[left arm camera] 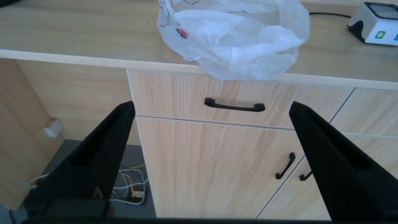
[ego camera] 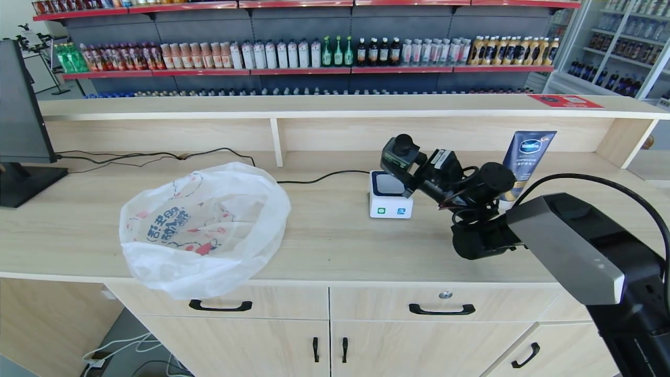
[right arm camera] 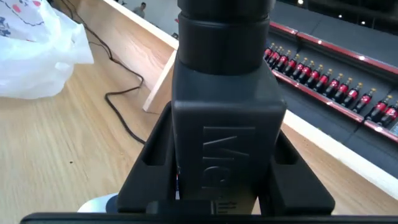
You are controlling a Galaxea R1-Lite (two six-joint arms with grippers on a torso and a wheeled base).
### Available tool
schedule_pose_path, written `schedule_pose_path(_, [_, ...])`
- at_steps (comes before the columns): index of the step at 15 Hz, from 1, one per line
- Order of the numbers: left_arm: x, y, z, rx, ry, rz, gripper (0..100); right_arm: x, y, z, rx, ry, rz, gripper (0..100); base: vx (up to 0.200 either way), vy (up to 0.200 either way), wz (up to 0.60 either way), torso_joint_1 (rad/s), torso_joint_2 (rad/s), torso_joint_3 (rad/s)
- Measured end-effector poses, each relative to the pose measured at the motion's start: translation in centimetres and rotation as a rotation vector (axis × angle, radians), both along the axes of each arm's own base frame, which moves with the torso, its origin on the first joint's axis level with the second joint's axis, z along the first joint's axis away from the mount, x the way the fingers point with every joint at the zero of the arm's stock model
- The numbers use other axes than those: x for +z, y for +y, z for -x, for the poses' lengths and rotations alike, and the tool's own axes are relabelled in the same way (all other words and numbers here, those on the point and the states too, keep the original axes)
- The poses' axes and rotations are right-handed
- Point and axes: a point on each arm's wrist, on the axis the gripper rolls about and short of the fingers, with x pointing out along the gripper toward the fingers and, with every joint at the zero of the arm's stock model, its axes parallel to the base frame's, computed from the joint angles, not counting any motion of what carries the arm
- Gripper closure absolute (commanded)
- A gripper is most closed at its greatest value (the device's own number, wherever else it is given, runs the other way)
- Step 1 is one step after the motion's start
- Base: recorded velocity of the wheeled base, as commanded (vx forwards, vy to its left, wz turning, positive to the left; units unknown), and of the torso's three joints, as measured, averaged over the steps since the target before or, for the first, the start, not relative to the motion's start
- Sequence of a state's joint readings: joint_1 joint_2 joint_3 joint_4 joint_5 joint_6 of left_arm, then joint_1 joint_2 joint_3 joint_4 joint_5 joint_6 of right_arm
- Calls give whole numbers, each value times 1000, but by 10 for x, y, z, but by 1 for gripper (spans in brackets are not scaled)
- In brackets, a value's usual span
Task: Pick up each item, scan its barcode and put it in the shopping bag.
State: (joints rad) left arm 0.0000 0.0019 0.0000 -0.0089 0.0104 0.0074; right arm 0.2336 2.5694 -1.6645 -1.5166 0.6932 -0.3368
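Note:
My right gripper is shut on a dark bottle with a round cap, held just above the white barcode scanner in the middle of the counter. The right wrist view has the dark bottle clamped between the fingers. A white plastic shopping bag lies open at the counter's front left, also seen from the front and slightly above. A blue tube stands at the back right. My left gripper is open below counter height, facing the cabinet drawers.
A monitor stands at the far left with cables trailing along the back. A raised wooden ledge runs behind the counter. Drawer handles sit in front of the left gripper. Drink shelves fill the background.

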Motion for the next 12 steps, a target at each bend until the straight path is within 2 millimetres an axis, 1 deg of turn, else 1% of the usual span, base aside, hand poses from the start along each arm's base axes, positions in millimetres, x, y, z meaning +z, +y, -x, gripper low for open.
schedule_pose_path(5, [0,0,0,0,0,0,0,-1,-2,-9,-30,-102,31,100,0,0,0,0,0,0])
schedule_pose_path(8, [0,0,0,0,0,0,0,-5,-6,-12,-39,-108,44,100,0,0,0,0,0,0])
schedule_pose_path(12, [0,0,0,0,0,0,0,-5,-6,-12,-44,-117,51,100,0,0,0,0,0,0])
